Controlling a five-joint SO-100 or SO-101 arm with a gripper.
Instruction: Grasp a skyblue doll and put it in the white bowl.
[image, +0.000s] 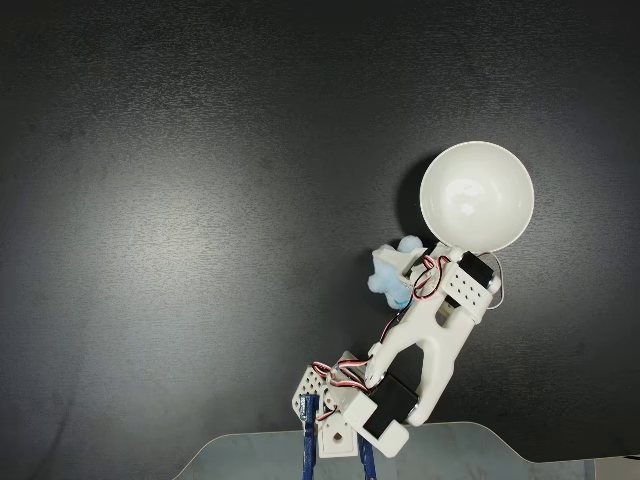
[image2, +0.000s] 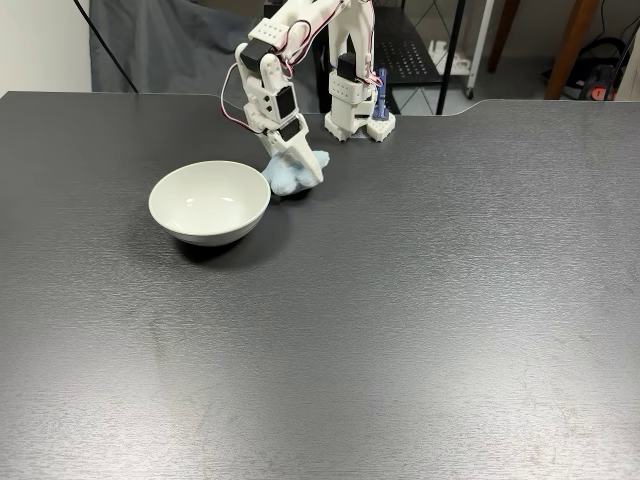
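The skyblue doll (image: 388, 268) is a small fluffy pale-blue plush, between the open white fingers of my gripper (image: 400, 272). It is low down, close to the black table if not on it, just left of and below the white bowl (image: 476, 195) in the top-down fixed view. In the side fixed view the gripper (image2: 300, 172) points down with the doll (image2: 285, 178) between its open fingers, right beside the bowl's (image2: 210, 205) right rim. I cannot tell whether the doll touches the table. The bowl is upright with nothing inside.
The arm's base (image2: 355, 110) is clamped at the table's far edge. A chair and metal legs stand behind the table in the side fixed view. The black tabletop (image2: 400, 320) stretches wide in front of the bowl.
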